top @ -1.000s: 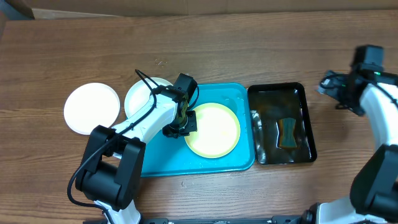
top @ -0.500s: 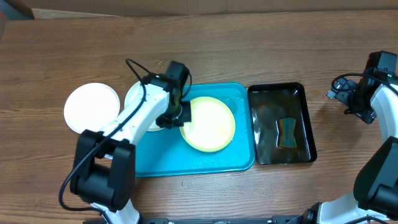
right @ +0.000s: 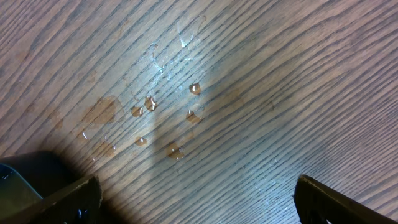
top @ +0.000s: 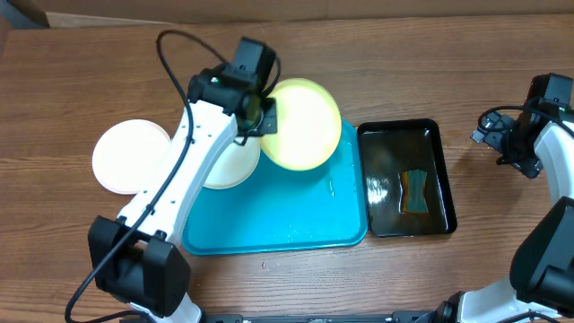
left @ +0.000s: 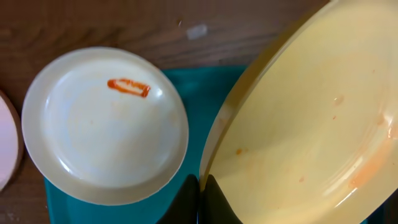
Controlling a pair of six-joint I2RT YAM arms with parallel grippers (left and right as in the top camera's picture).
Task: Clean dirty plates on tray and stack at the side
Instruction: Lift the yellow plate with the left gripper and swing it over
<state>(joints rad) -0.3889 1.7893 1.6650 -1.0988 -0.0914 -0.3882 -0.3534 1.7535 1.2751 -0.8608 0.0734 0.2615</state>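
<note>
Lifting is under way: left pincer is pinching the yellow plate by its rim, raising it off the tray beneath, where it was lying; stacking seems next. The smeared plate is waiting beside; right pincer is hanging spread.

Work surface: a wooden table, medium brown, with the grain running left to right in the overhead view. Along the far edge runs a strip of tan cardboard (its lower edge steps near the left corner). Lighting is even, from above, with soft glare on the wood. The right wrist view records a cluster of water droplets on the tabletop. One small pale fleck lies on bare wood in the left wrist view.
</note>
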